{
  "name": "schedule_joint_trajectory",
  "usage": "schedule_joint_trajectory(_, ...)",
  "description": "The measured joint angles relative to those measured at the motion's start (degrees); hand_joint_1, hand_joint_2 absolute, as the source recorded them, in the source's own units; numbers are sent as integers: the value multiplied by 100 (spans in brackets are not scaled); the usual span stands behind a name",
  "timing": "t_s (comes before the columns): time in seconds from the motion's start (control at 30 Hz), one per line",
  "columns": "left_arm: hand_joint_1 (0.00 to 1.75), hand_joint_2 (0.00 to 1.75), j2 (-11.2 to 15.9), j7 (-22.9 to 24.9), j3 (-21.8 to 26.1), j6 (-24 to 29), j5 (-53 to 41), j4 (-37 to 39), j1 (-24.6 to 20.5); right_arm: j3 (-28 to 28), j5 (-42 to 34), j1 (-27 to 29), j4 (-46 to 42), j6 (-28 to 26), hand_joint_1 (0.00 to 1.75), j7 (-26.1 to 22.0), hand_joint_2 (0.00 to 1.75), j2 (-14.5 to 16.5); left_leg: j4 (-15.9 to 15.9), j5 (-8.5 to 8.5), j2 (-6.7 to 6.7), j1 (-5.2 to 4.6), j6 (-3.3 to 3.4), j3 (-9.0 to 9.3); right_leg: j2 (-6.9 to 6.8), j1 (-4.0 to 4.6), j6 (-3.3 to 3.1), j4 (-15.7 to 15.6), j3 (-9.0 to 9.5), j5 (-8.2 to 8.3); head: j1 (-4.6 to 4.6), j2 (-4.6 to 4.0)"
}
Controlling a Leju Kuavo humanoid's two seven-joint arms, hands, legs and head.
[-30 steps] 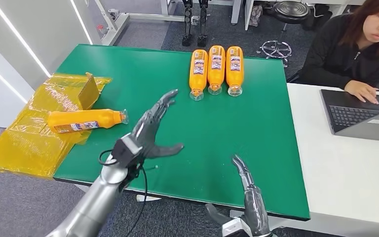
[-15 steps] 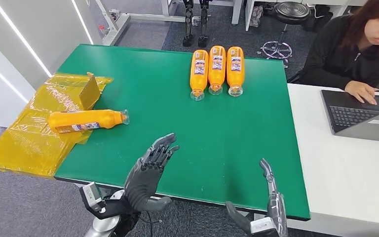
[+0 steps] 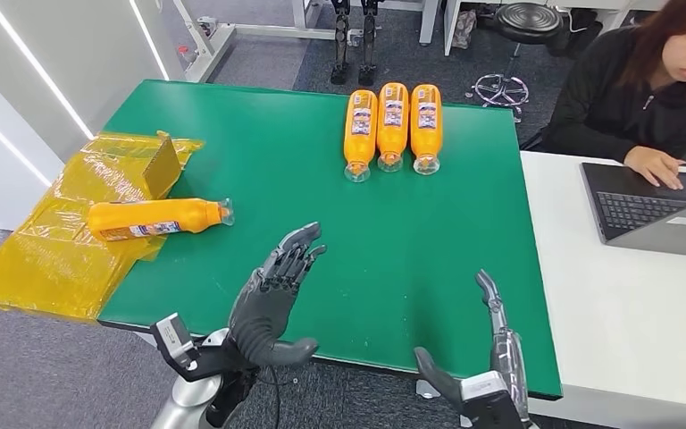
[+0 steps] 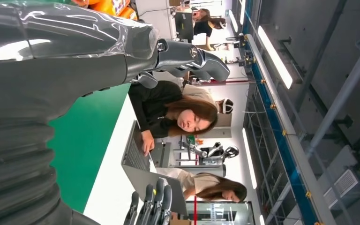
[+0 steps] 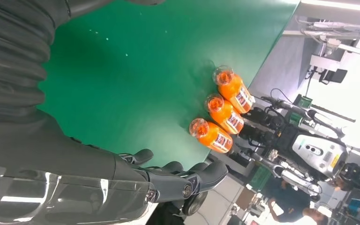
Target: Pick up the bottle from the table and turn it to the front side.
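Single orange bottle (image 3: pixel 154 218) lying on its side at the left edge of the green table (image 3: pixel 259 134), partly on the yellow plastic wrap (image 3: pixel 49 255); long axis across the table, clear cap toward the right, base toward the left. Three more orange bottles (image 3: pixel 391 127) side by side at the far edge, caps toward the robot.

Left hand (image 3: pixel 272 299) raised over the near table edge, fingers stretched and apart, holding nothing; moved level, at about the same height as half a second ago. Right hand (image 3: pixel 487 366) at the near edge, also released, fingers extended, nearly unchanged. Bottles not moved. Person (image 3: pixel 643 85) at a laptop (image 3: pixel 656 210) on the white desk.
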Motion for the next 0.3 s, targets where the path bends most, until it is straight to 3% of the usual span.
schedule_joint_trajectory(0.3,0,175,-38,125,92,79,-110,117,-273,-493,9,-149,-8,241,0,109,175,11,1,1,0,0,1,0,-1,0,1,0,1,1,0,0)
